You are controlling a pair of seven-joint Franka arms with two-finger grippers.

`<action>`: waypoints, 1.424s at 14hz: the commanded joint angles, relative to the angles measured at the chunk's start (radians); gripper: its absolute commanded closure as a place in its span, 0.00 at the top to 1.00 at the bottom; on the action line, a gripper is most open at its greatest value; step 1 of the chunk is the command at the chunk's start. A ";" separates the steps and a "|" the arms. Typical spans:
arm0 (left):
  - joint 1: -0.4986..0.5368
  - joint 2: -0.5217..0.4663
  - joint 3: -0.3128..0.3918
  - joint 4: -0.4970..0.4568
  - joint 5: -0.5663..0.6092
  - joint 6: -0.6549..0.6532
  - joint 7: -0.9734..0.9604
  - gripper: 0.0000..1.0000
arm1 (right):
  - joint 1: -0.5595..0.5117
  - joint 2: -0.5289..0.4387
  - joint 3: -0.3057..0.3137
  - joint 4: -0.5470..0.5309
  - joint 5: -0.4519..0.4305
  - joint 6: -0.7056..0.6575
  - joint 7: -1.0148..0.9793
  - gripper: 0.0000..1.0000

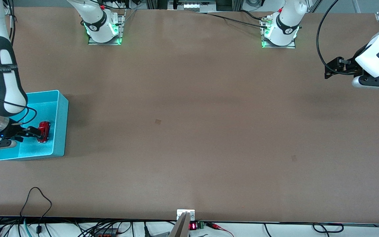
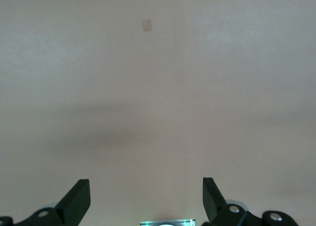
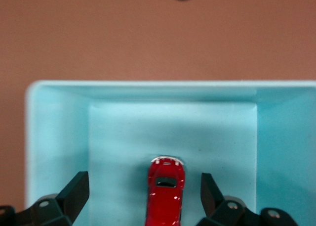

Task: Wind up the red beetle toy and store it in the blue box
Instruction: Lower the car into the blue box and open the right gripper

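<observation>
Right wrist view: the red beetle toy (image 3: pixel 166 191) lies on the blue box (image 3: pixel 59 137) floor, fingers spread wide above it, not touching. Glossy, light, slippery-looking; I'd pinch its flanks. The right gripper (image 1: pixel 35 133) hangs above the box; the left gripper (image 1: pixel 336 67), spread too, waits well away over bare worktop (image 1: pixel 189 131).

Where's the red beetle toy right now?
The red beetle toy lies on the floor of the blue box at the right arm's end of the table, below the open fingers of the right gripper.
</observation>
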 commanded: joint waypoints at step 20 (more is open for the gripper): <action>0.004 0.018 0.004 0.034 -0.018 -0.020 0.011 1.00 | 0.123 -0.344 0.072 0.327 -0.210 -0.840 0.521 1.00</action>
